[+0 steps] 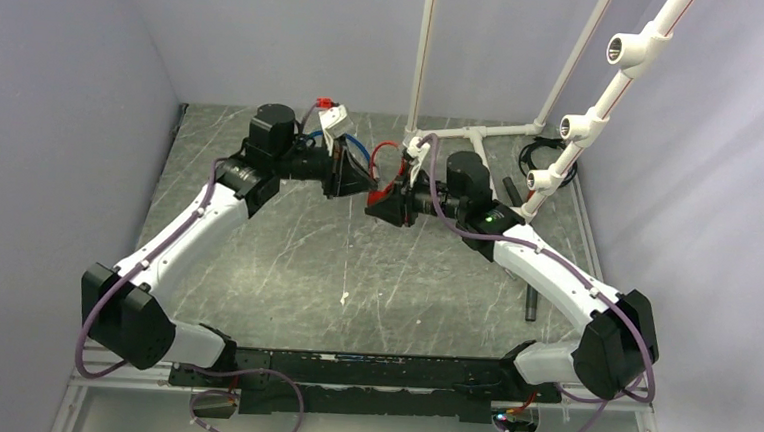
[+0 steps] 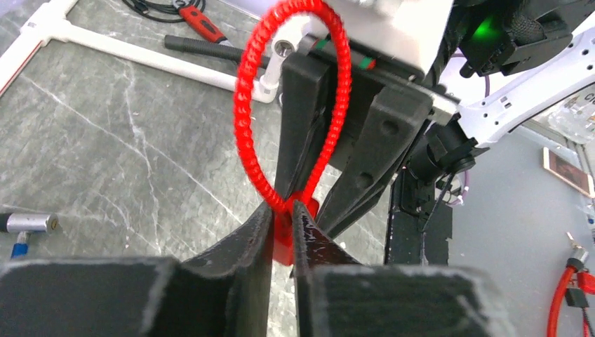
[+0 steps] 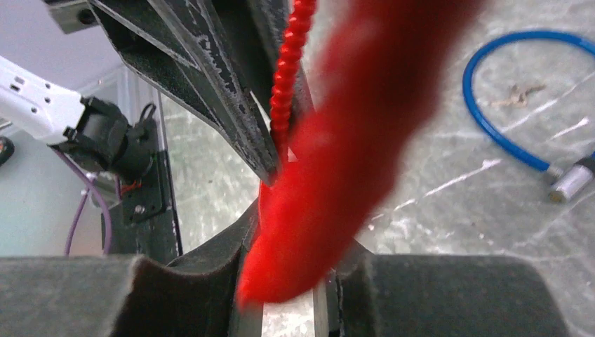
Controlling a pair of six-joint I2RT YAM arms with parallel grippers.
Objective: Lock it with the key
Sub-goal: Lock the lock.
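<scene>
My right gripper holds the red lock body, and my left fingertips are at it, slightly open. A red coiled loop [image 2: 245, 105] rises from the lock body. My right gripper [image 1: 377, 204] meets the left gripper [image 1: 348, 186] tip to tip above the back of the table. In the right wrist view the same red piece [image 3: 337, 182] fills the gap between my right fingers [image 3: 210, 274], very close and blurred. A thin silver strip [image 3: 321, 302] shows between those fingers; I cannot tell whether it is the key. No brass padlock shows.
A blue cable loop [image 3: 502, 105] lies on the table beyond the grippers, with its metal end plug [image 3: 570, 182]. A white pipe frame [image 1: 483, 132] stands at the back right. A red-handled tool [image 2: 200, 21] lies behind it. A dark cylinder [image 1: 530, 305] lies by the right arm.
</scene>
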